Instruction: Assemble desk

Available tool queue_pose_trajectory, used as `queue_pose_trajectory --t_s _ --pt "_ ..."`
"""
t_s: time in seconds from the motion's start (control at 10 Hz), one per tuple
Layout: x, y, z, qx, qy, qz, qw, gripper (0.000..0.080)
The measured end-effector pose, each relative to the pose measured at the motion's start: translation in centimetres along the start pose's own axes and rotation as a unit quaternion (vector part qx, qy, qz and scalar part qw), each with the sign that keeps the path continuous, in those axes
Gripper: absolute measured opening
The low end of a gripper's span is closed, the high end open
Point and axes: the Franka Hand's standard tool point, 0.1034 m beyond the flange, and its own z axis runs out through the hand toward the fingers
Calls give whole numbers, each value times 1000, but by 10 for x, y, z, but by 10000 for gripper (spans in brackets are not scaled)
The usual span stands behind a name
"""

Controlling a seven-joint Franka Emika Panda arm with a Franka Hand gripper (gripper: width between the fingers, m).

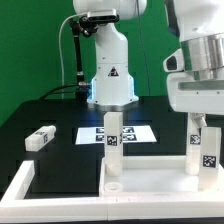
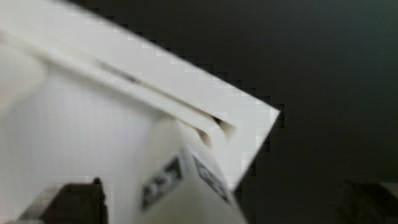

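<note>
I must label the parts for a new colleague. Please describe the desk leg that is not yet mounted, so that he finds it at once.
Start at the black table before the robot base. Towards the exterior view's left lies the loose leg. It alone lies flat on the black surface, whereas the other legs stand upright on the tabletop panel.

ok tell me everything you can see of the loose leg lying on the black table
The loose leg is a short, square-sectioned white block, plastic by its look, lying on its side on the black table toward the exterior view's left. Its end face carries a black-and-white square tag. It lies apart from the tabletop panel and the marker board; only the table touches it. The wrist view does not show it.
</note>
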Motion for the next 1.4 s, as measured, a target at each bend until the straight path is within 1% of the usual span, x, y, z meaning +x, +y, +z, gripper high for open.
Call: queue_pose_trajectory --t_s 0.1,0.2,0.3,0.5,0.6,0.7,0.8,0.9,1.0,1.1,1.2,1.4 --pt "3 0 2 1 3 -66 998 649" --pt "6 5 4 -3 1 -138 990 649" --pt "8 10 5 -7 -2 -184 983 649" --pt "7 10 6 -9 -2 -178 984 649" --pt "6 11 6 -10 -3 -165 986 532" --pt "6 12 7 -11 -4 -164 986 365" --pt "5 13 7 -12 -5 -159 987 365" --pt "5 14 8 -13 -6 -96 995 189" --pt "4 15 9 -14 -6 -89 996 53" --pt "4 15 9 -14 -6 -90 996 53" --pt "4 15 9 -14 -6 -90 996 11" --pt "4 15 9 -14 -6 -90 996 2"
